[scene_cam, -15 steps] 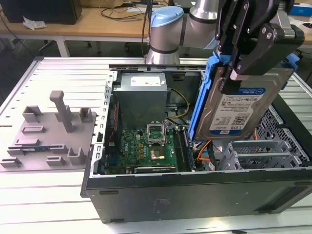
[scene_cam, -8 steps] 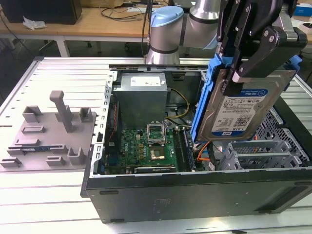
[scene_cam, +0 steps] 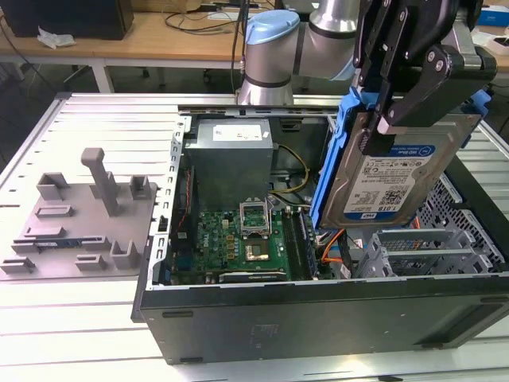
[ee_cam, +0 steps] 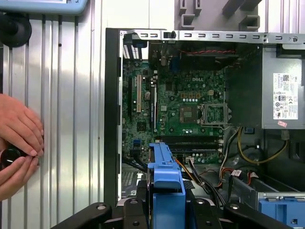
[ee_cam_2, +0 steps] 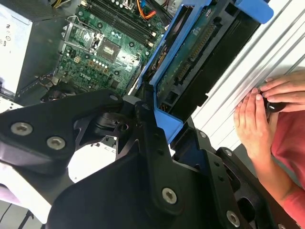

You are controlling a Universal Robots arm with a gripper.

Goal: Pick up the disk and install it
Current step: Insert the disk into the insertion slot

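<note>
My black pincer (scene_cam: 378, 126) clenched on silver-grey hard drive in blue plastic carrier (scene_cam: 398, 179), held tilted above open black computer case (scene_cam: 318, 318).

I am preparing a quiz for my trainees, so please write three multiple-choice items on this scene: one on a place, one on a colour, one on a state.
1. Where is the flat silver-grey hard disk relative to the open black metal computer case?
A. Lying flat on its bottom.
B. Held in the air above it.
C. Beneath it.

2. What colour is the plastic carrier bracket around the disk?
A. Blue.
B. Red.
C. Yellow.

3. In what state is the black claw?
A. Open, apart from the disk.
B. Shut on nothing.
C. Shut on the disk.

Key:
1 B, because the disk hangs tilted over the case interior.
2 A, because a bright blue frame runs along its edge.
3 C, because the claw clamps the disk's upper end and carries it.
</note>
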